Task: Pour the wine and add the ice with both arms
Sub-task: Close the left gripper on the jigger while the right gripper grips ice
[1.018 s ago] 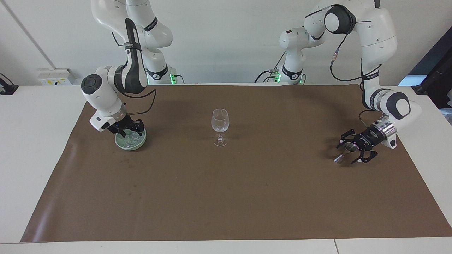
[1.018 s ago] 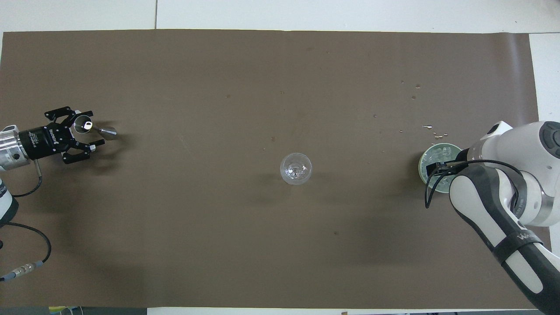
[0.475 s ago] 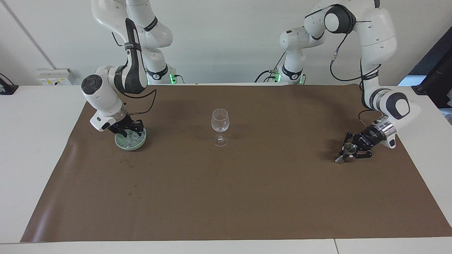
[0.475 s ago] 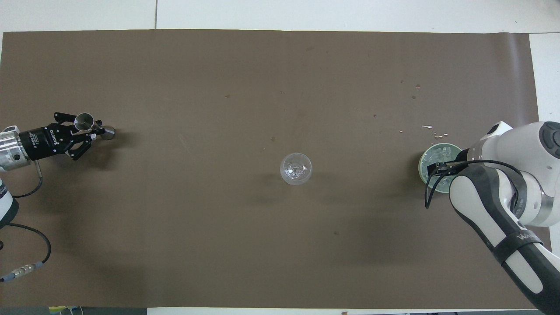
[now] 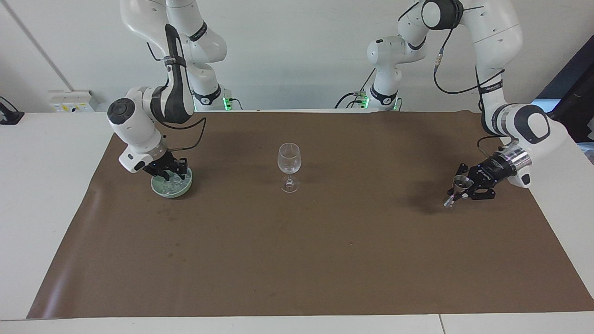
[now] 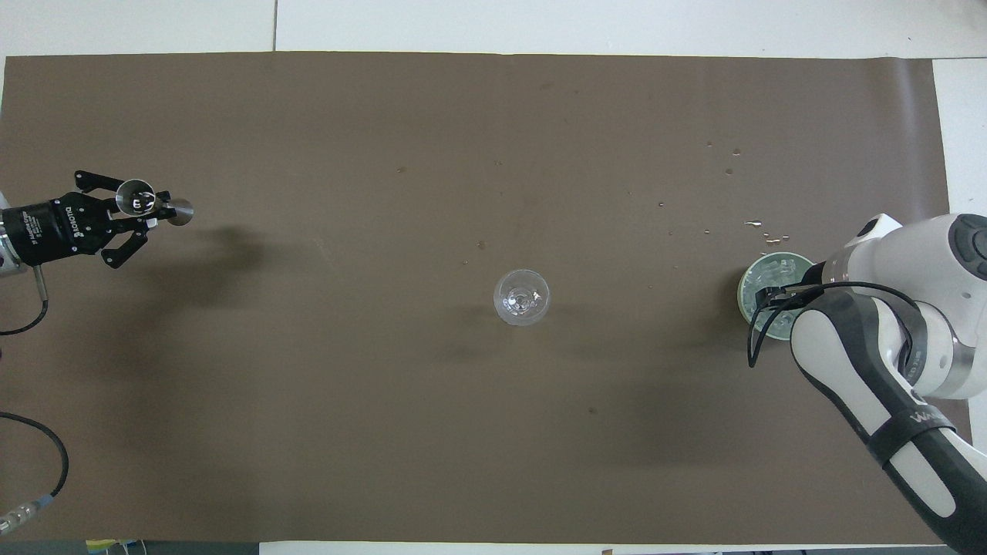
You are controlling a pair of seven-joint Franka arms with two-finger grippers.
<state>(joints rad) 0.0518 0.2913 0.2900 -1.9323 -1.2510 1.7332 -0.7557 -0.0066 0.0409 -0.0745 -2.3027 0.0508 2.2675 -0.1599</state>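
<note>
An empty wine glass (image 5: 289, 160) (image 6: 522, 297) stands upright mid-mat. Toward the left arm's end, my left gripper (image 5: 457, 191) (image 6: 150, 212) is shut on a small metal jigger (image 5: 461, 183) (image 6: 136, 204), held tilted well above the mat. Wine is out of view; I cannot make out what the jigger holds. Toward the right arm's end, a pale green bowl (image 5: 160, 189) (image 6: 742, 287) holds ice (image 5: 176, 184) (image 6: 780, 269). My right gripper (image 5: 168, 174) reaches down into that bowl among the ice; in the overhead view the arm covers it.
A brown mat (image 5: 297, 260) covers the white table (image 5: 41, 185). Small water drops (image 6: 759, 226) lie on the mat just past the bowl, farther from the robots. A black cable (image 6: 46, 462) trails near the left arm's base.
My left gripper closed on the jigger and lifted it off the mat. The right gripper stayed in the bowl, barely shifting.
</note>
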